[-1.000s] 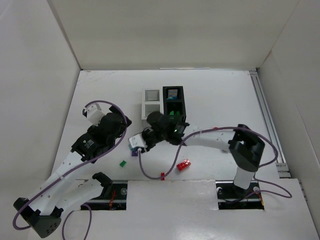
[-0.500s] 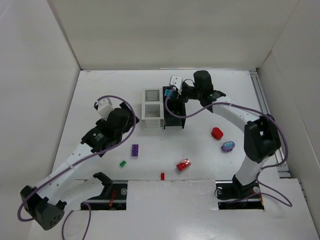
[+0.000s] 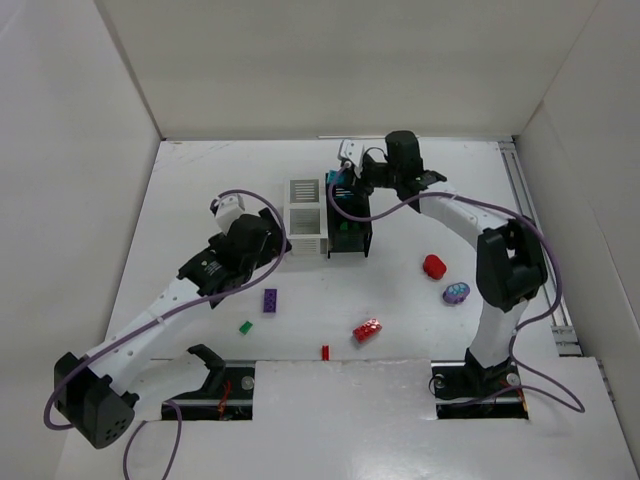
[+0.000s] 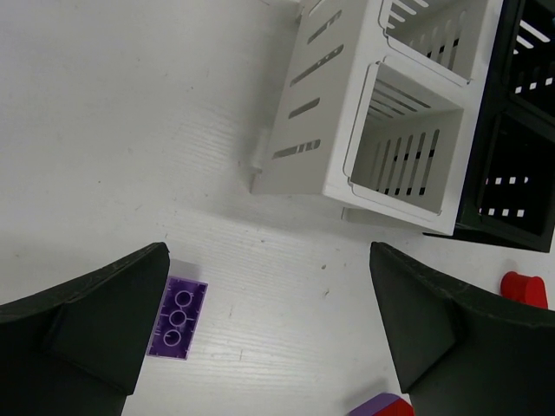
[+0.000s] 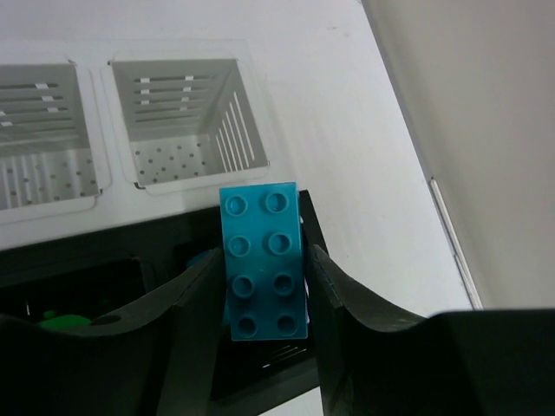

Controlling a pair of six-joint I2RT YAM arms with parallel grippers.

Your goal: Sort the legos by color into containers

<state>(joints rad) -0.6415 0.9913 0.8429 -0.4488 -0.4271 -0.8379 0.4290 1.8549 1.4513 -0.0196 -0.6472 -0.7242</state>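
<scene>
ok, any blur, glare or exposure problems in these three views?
Top external: even, soft light, no glare, sharp. Left wrist: dark fingers soft-edged; purple plastic brick and white slotted bin crisp. Right wrist: teal plastic brick sharp, black slotted bin interior underexposed.

Left pincer [image 4: 269,299] agape, right pincer [image 5: 264,273] opening.

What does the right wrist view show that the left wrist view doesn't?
Only the right wrist view: a teal brick in the opening right gripper over the black bin, with a green piece inside that bin. Only the left wrist view: a purple brick on the table beside one finger of the open left gripper, and a red piece at the right edge. Both: the white bin beside the black bin.
</scene>
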